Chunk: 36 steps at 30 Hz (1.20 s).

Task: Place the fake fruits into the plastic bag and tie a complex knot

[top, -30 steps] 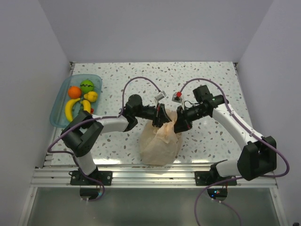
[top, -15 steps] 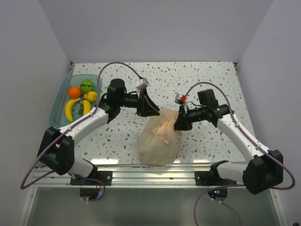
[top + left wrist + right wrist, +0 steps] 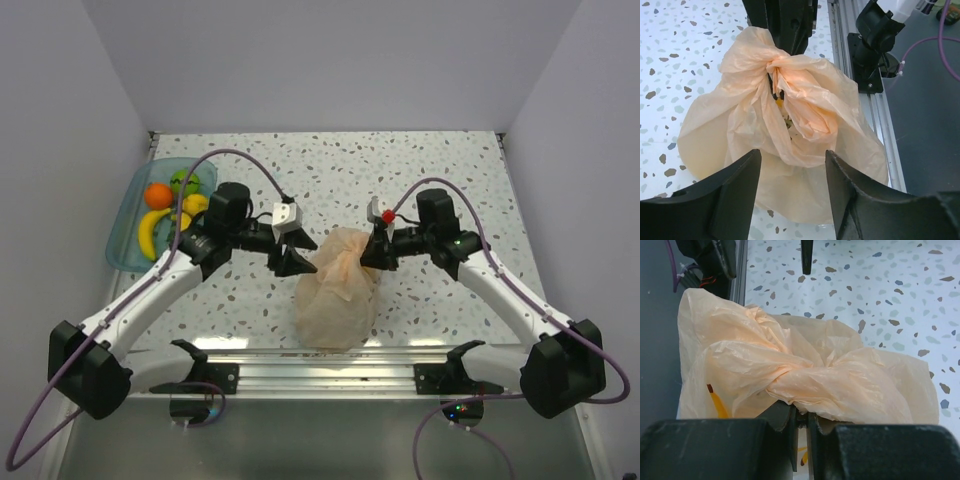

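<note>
The peach-orange plastic bag (image 3: 335,292) sits bulging near the table's front edge, with its handles twisted together at the neck (image 3: 776,70). My right gripper (image 3: 373,252) is shut on a fold of the bag's handle at its top right, seen close in the right wrist view (image 3: 800,416). My left gripper (image 3: 291,262) is open and empty just left of the bag, its fingers (image 3: 735,200) not touching the film. Bananas (image 3: 150,232), an orange (image 3: 157,194), a green ball (image 3: 183,182) and a small yellow piece (image 3: 194,204) lie in the tray. Something yellow shows faintly inside the bag (image 3: 779,102).
The clear blue tray (image 3: 123,225) stands at the far left by the wall. An aluminium rail (image 3: 320,355) runs along the front edge close in front of the bag. White walls close in the left, right and back sides.
My left gripper has let go of the bag's neck, drawn back to the left and now faces the bag open. My right gripper keeps its hold and has shifted slightly left.
</note>
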Tool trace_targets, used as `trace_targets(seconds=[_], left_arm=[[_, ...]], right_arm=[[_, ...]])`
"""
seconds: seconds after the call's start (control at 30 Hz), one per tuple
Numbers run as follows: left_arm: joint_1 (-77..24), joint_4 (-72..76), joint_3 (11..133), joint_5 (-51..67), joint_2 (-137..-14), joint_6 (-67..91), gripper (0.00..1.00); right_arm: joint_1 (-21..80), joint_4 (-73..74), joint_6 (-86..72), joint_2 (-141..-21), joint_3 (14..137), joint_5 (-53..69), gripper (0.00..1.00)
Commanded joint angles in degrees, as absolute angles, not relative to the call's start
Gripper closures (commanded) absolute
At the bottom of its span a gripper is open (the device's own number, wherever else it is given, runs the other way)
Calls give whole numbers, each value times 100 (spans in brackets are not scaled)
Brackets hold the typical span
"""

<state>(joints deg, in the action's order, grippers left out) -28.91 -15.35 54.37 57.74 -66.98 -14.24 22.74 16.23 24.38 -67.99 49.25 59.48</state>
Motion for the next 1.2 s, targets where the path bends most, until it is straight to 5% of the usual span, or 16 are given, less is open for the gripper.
trace_targets(seconds=[0.0,0.43,0.57,0.63,1.17], left_arm=[[-3424,-1345,5396,5293,-6645,-1626,39],[-4552,-458,5721,3938,-7523,-1565,41],[-4605,-867,6011,3911,-7707,-1800,90],[-4614,-1229,6143,3885,-7717,-2055,100],[-4237,-2839,5335,2716,-6258,-3032,100]], right_arm=[[2329,1502,2900,-6759,5150,6047,100],[2408,2082,3471,-6601,5045,5959,100],[2408,2293,3594,-6557,5027,5871,100],[2399,2320,3604,-6513,5001,5836,100],[2101,3611,4745,-6293,5097,5555,100]])
